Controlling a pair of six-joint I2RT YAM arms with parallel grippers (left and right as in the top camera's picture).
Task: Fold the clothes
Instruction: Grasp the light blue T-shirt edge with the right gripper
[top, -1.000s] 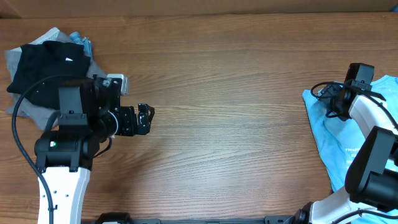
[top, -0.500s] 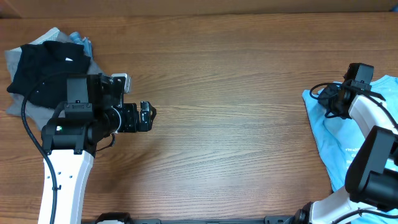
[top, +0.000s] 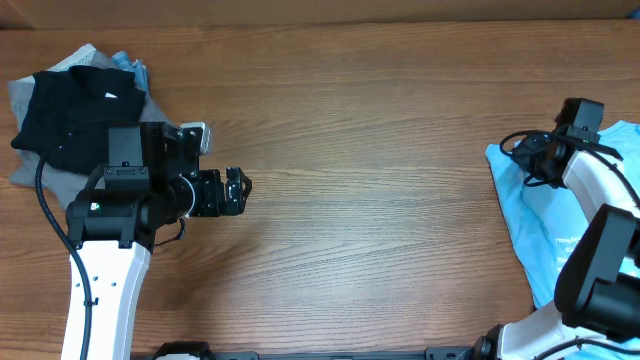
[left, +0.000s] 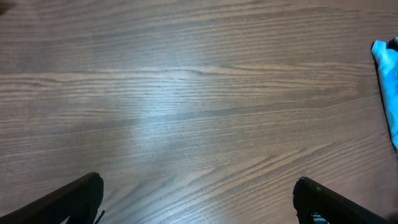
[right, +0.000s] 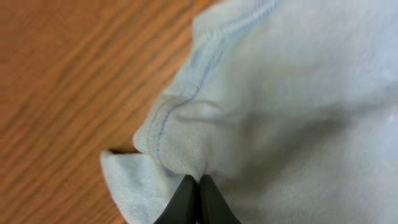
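Observation:
A light blue T-shirt (top: 535, 225) lies at the table's right edge, with small white print on it. My right gripper (top: 532, 165) is at its upper left part. In the right wrist view the fingers (right: 199, 183) are pressed together, shut on a bunched fold of the light blue T-shirt (right: 280, 93) near its stitched hem. A pile of black and grey clothes (top: 70, 110) sits at the far left corner. My left gripper (top: 240, 190) hovers open over bare wood right of that pile. In the left wrist view the left gripper (left: 199, 190) holds nothing, and the T-shirt (left: 388, 68) shows at the right border.
The wooden table (top: 360, 180) stretches between the two arms. A bit of light blue cloth (top: 125, 62) peeks from under the pile. The left arm's body (top: 105, 230) stands just below the pile.
The right gripper has closed onto the fold of the T-shirt. The left arm has dipped slightly, its jaws still wide apart.

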